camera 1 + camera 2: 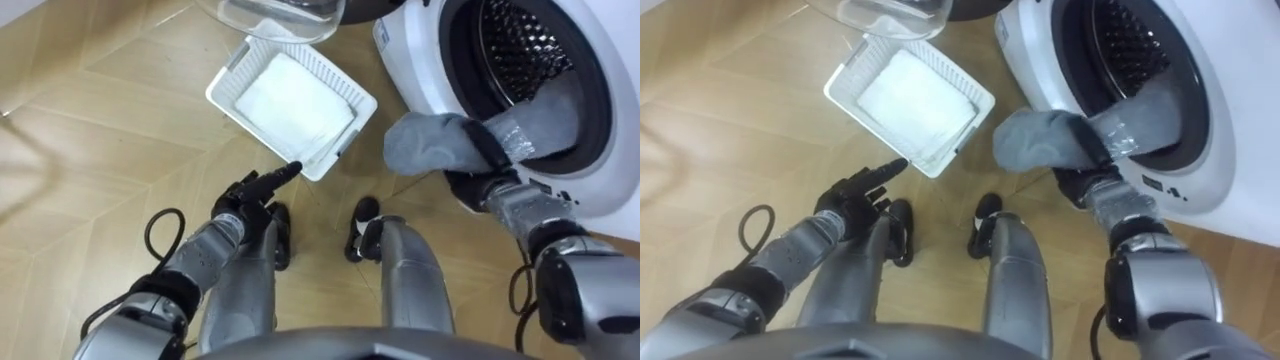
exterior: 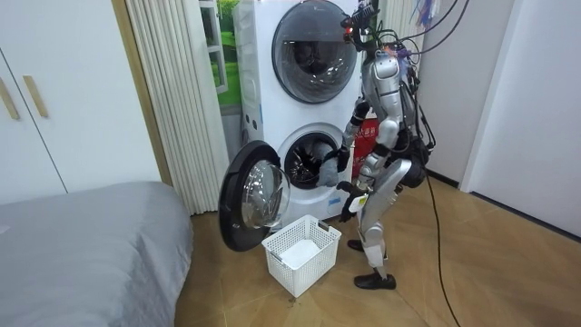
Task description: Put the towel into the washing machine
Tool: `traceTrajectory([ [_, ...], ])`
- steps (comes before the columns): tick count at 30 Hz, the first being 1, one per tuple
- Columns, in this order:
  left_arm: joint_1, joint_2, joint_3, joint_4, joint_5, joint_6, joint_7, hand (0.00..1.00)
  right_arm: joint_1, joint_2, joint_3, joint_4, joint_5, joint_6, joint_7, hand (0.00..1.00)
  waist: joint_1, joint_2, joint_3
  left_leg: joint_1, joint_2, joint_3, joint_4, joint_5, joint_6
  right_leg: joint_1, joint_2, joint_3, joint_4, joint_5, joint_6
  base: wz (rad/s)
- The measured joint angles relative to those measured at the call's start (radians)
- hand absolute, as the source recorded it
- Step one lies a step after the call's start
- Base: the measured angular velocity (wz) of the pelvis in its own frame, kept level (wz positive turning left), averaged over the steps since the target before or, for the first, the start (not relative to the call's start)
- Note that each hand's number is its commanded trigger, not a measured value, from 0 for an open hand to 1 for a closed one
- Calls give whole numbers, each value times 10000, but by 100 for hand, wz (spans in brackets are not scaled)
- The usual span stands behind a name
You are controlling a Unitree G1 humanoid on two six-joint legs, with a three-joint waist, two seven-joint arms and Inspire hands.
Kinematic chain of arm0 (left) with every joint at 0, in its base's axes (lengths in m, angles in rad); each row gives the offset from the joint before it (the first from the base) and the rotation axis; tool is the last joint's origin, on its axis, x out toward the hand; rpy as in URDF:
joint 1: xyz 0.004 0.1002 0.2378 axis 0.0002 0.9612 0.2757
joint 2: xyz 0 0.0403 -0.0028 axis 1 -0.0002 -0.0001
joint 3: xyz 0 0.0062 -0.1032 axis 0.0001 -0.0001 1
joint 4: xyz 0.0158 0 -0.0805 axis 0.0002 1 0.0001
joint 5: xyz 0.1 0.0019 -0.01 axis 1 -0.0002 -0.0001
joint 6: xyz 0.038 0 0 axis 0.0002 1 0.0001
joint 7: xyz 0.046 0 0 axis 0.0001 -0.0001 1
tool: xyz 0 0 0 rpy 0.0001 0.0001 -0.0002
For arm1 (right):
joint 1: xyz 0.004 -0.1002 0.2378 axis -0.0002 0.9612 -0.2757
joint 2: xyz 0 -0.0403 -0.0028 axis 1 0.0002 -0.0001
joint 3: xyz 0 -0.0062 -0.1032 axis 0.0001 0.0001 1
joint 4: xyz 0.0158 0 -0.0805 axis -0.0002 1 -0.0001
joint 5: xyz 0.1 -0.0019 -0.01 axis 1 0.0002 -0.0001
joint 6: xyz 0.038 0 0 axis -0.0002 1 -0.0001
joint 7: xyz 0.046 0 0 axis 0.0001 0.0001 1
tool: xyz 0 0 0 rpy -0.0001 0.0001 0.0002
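Note:
A grey towel (image 1: 432, 142) hangs half out of the lower washing machine's drum (image 1: 525, 55), one end lying inside and the other sticking out of the opening. My right hand (image 1: 492, 150) is shut on the towel at the drum's rim. In the room view the towel (image 2: 320, 169) shows inside the open drum, with my right hand (image 2: 338, 162) at it. My left hand (image 1: 254, 192) hovers low over the floor with its fingers straight, pointing at the white basket (image 1: 232, 78). I stand bent forward right in front of the washing machine (image 2: 272, 109).
The washer's round glass door (image 2: 251, 194) swings open towards the room view's left, above the basket (image 2: 281, 263). A second machine (image 2: 313, 41) is stacked on top. A grey bed (image 2: 82, 245) lies at the room view's left, and a red extinguisher (image 2: 365, 145) stands beside the washer.

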Motion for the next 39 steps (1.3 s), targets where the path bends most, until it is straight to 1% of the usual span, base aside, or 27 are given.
traceTrajectory([
  [1,60,57,7,-151,2,0,89,0,-98,-143,-121,-23,192,5,-207,100,-6,-34,1,-60,14,-8,76,-3,3,-41,-11,-12,72,-6,-9,0],
  [2,109,101,6,-291,2,-35,185,0,-170,-255,-342,-205,428,3,-504,100,17,-126,-3,-73,25,29,106,-8,9,-92,-7,6,116,-13,-15,0],
  [3,148,149,10,-402,-4,-58,236,0,-189,-292,-402,-425,472,3,-686,100,0,-176,-5,-74,28,56,107,-8,8,-115,-9,21,131,-13,-16,-7],
  [4,231,280,12,-643,-10,-76,354,0,-214,-366,-513,-900,630,-1,-963,100,-55,-249,-3,-73,27,89,116,-8,9,-147,-6,69,172,-13,-17,-4],
  [5,306,343,5,-778,-10,-89,445,0,-371,-459,-689,-1124,869,-3,-1216,100,-133,-276,0,-71,15,87,124,-5,11,-146,-13,73,187,-13,-17,0],
  [6,349,366,5,-864,-9,-100,530,0,-508,-495,-747,-1171,945,-6,-1394,100,-180,-285,0,-70,6,85,136,-4,14,-147,-17,80,206,-13,-16,0],
  [7,466,378,9,-1069,21,-147,667,0,-744,-536,-972,-1329,1078,-5,-1776,100,-281,-356,3,-66,-33,91,132,8,31,-172,-81,76,259,-23,-14,9],
  [8,633,378,16,-1290,77,-306,757,0,-919,-561,-1203,-1523,1214,-4,-2126,89,-401,-380,6,-93,-59,90,137,32,66,-184,-138,61,299,-48,2,12],
  [9,670,377,35,-1382,101,-372,789,0,-1015,-566,-1289,-1566,1314,-5,-2273,0,-474,-387,3,-107,-65,89,139,37,77,-184,-150,55,301,-57,15,13],
  [10,725,374,65,-1532,112,-476,805,0,-1173,-564,-1480,-1580,1571,-5,-2527,0,-537,-428,-10,-142,-77,89,159,36,83,-204,-172,44,313,-65,29,10],
  [12,725,333,126,-1661,104,-565,830,0,-1239,-565,-1634,-1709,1911,-15,-2931,0,-583,-444,-12,-284,-64,90,240,25,108,-276,-180,6,323,-73,53,7],
  [15,727,305,91,-1778,123,-841,907,0,-1360,-566,-1704,-1905,2171,-204,-3473,0,-652,-450,-15,-496,-57,127,389,-26,191,-472,-229,3,444,-84,84,0],
  [17,735,282,113,-1834,326,-1043,1001,0,-1475,-565,-1955,-1939,2358,-465,-3832,0,-736,-447,-15,-629,-55,134,442,-37,222,-552,-289,-43,464,-88,111,6],
  [18,734,263,118,-1836,399,-1078,1005,0,-1478,-566,-2060,-1935,2417,-538,-3923,0,-744,-447,-15,-643,-55,134,474,-46,237,-547,-290,-63,467,-98,127,10],
  [19,732,230,116,-1836,521,-1167,1015,0,-1481,-573,-2265,-1931,2524,-704,-4094,0,-744,-444,-17,-649,-54,135,519,-65,269,-530,-308,-77,481,-120,165,8],
  [20,730,181,114,-1835,561,-1232,1018,0,-1492,-574,-2267,-1924,2581,-951,-4206,0,-731,-437,-18,-655,-59,164,519,-76,288,-524,-332,-80,480,-126,192,6],
  [21,731,179,115,-1836,574,-1260,1021,0,-1488,-574,-2267,-1916,2660,-1051,-4243,0,-715,-435,-19,-657,-57,174,523,-82,298,-520,-335,-81,474,-122,202,0],
  [23,731,149,107,-1838,576,-1332,1071,0,-1477,-574,-2267,-1909,2760,-1388,-4327,0,-650,-426,-19,-657,-54,207,497,-98,326,-508,-334,-79,442,-103,236,0],
  [24,731,149,106,-1841,573,-1338,1075,0,-1462,-574,-2268,-1909,2784,-1455,-4324,0,-637,-425,-20,-657,-53,214,493,-102,332,-507,-335,-77,436,-101,239,0],
  [26,677,167,98,-1886,566,-1344,1090,0,-1414,-582,-2375,-1909,2842,-1765,-4321,0,-585,-403,-24,-634,-56,237,456,-103,342,-494,-347,-72,446,-94,251,0],
  [27,678,165,97,-1886,566,-1344,1101,0,-1403,-582,-2375,-1909,2843,-1807,-4321,0,-565,-396,-25,-609,-57,249,439,-102,343,-480,-350,-65,445,-93,252,0],
  [28,674,145,71,-1887,554,-1345,1150,0,-1371,-583,-2375,-1909,2844,-1901,-4321,0,-523,-348,-46,-577,-56,252,418,-102,344,-450,-354,-71,438,-93,252,0],
  [29,646,135,25,-1887,544,-1348,1190,0,-1362,-582,-2375,-1909,2856,-2003,-4315,0,-493,-312,-47,-529,-61,270,372,-91,362,-424,-370,-74,435,-94,253,0],
  [30,640,136,-1,-1886,544,-1348,1192,0,-1360,-582,-2374,-1909,2869,-2032,-4308,0,-491,-295,-46,-499,-66,286,339,-80,374,-410,-384,-74,431,-94,253,0],
  [32,675,88,-34,-1886,542,-1348,1190,0,-1341,-582,-2374,-1908,2899,-2085,-4267,0,-482,-181,-47,-325,-104,332,240,-70,383,-285,-446,-75,416,-102,266,0],
  [35,673,50,-130,-1886,466,-1349,1168,0,-1304,-582,-2374,-1909,2912,-2122,-4265,0,-485,-141,-49,-118,-183,390,63,-28,409,-174,-532,-41,393,-124,294,0],
  [39,661,37,-203,-1876,380,-1375,1020,0,-1258,-578,-2372,-1922,2909,-2335,-4289,0,-487,-137,-52,-61,-251,386,-72,16,429,-128,-567,-46,250,-129,316,2],
])
